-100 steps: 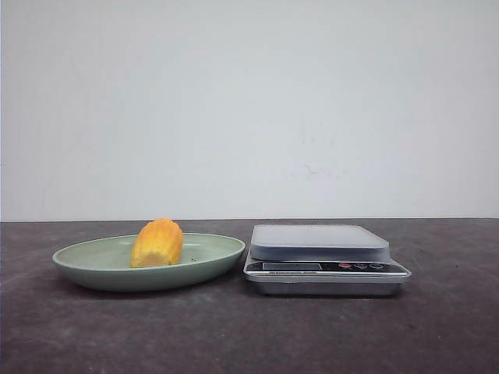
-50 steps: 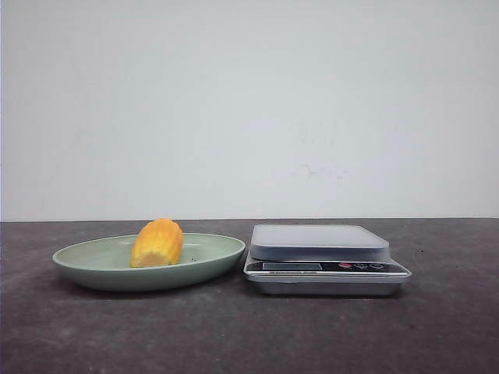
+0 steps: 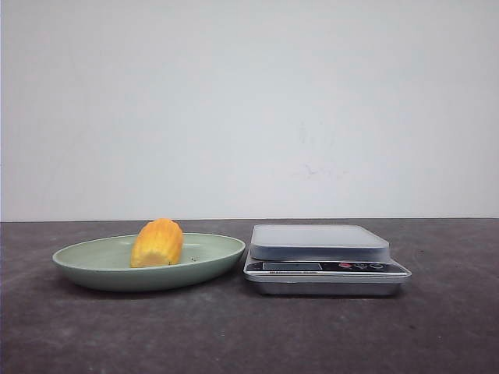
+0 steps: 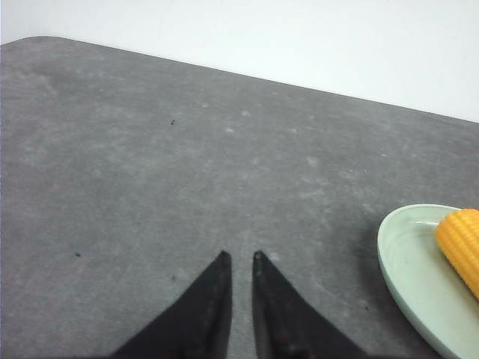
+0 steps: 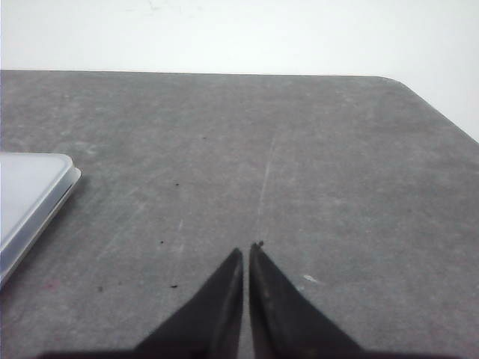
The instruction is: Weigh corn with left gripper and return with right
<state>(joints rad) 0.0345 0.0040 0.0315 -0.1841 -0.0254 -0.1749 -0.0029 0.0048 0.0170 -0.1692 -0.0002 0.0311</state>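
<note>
Hanging over bare grey surface (image 4: 150, 172), the left tool (image 4: 239, 258) has its two black wedge fingers (image 4: 206, 307) drawn nearly together, only a thin slit between the tips, and nothing sits in that slit. It touches nothing. The right tool (image 5: 247, 250) is clenched the same way, tips almost meeting over bare surface, with nothing held.

Off to one side of the left tool, well apart from its tips, the rim of a pale green dish (image 4: 393, 262) enters the wrist view, and the corn (image 4: 462, 243) lies inside it, cut off by the picture's edge so only one ribbed end shows. From the front, the corn (image 3: 157, 243) rests on its side in the dish (image 3: 93, 265), toward the dish's middle, its rounded end up and tilted slightly. Just beside the dish, on its right, stands a silver kitchen scale (image 3: 326, 269) with a flat pale platform on top, bare, and a row of small buttons on its front panel; the display cannot be read. A corner of that platform (image 5: 30, 194) shows in the right wrist view, apart from the tool.

Neither tool appears in the front view. A plain white wall (image 3: 249, 109) closes the scene behind.
</note>
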